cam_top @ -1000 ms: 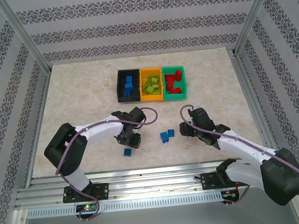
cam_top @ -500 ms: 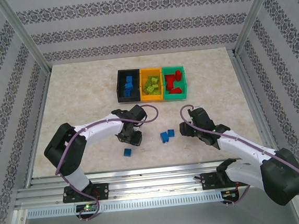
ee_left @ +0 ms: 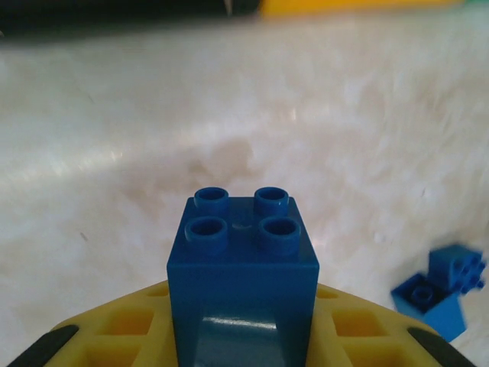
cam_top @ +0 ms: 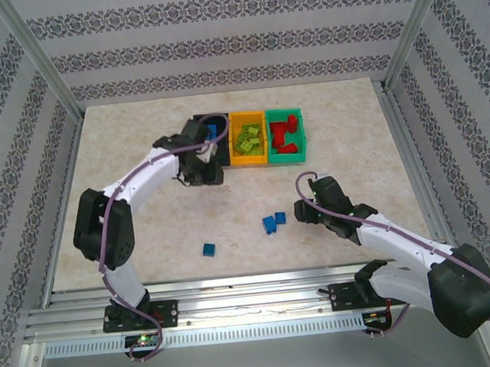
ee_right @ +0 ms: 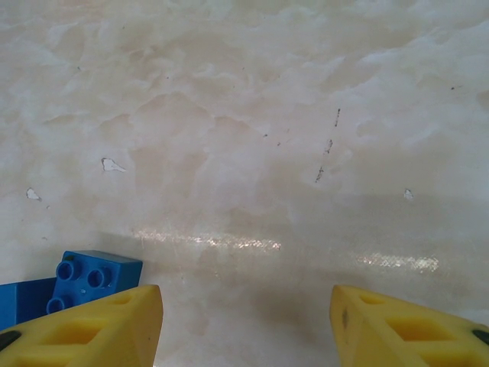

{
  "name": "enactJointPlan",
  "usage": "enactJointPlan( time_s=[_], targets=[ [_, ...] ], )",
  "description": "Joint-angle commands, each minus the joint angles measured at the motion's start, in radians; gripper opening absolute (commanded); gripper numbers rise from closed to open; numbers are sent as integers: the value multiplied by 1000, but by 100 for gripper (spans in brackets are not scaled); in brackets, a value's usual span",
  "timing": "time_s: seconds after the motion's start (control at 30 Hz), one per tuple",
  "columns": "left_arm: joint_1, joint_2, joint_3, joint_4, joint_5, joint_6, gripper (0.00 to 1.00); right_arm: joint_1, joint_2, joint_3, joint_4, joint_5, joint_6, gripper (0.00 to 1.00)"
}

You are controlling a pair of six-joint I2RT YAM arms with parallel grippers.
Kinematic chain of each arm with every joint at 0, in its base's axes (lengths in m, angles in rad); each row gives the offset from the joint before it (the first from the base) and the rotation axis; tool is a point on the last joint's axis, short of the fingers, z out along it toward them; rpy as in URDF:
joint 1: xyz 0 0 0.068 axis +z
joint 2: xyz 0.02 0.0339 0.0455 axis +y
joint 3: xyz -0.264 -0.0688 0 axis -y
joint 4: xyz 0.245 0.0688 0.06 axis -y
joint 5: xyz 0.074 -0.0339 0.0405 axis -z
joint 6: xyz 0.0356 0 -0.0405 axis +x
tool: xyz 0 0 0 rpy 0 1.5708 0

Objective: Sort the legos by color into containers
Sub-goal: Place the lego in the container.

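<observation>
My left gripper (cam_top: 207, 175) hovers just in front of the black container (cam_top: 209, 140) and is shut on a blue lego (ee_left: 243, 267), studs facing the wrist camera, gripped between the yellow fingers (ee_left: 114, 336). The black container holds blue legos, the orange-yellow one (cam_top: 248, 138) lime green legos, the green one (cam_top: 285, 135) red legos. A pair of blue legos (cam_top: 273, 222) lies mid-table, and a single blue lego (cam_top: 209, 249) lies nearer the front. My right gripper (cam_top: 304, 211) stands open and empty just right of the pair, one of which (ee_right: 95, 275) sits beside its left finger (ee_right: 92, 329).
The three containers stand side by side at the back centre of the marble-patterned table (cam_top: 123, 160). Aluminium frame posts (cam_top: 46, 72) and patterned walls enclose the table. The pair of blue legos (ee_left: 443, 287) also shows low right in the left wrist view.
My left arm has swung from the front of the table back toward the black container, carrying the blue lego. The right arm has stayed where it was.
</observation>
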Motion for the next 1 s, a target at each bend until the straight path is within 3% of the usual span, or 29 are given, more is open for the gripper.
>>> enactJointPlan(
  time_s=[0.0,0.4,0.57,0.73,0.97],
  targets=[
    [58,66,141,-80,49,46,34,10,-21,10,14,20,-12,60],
    [154,445,705,-173,144,22,39,10,-68,-11,21,25,-8,60],
    [153,537,893,-208,205,-32,59,10,-70,-14,22,21,-9,60],
    [151,434,748,-143,201,-20,63,10,-71,-13,22,27,-8,60],
    [150,158,284,39,214,-15,63,10,-56,-7,23,25,-9,61]
  ],
)
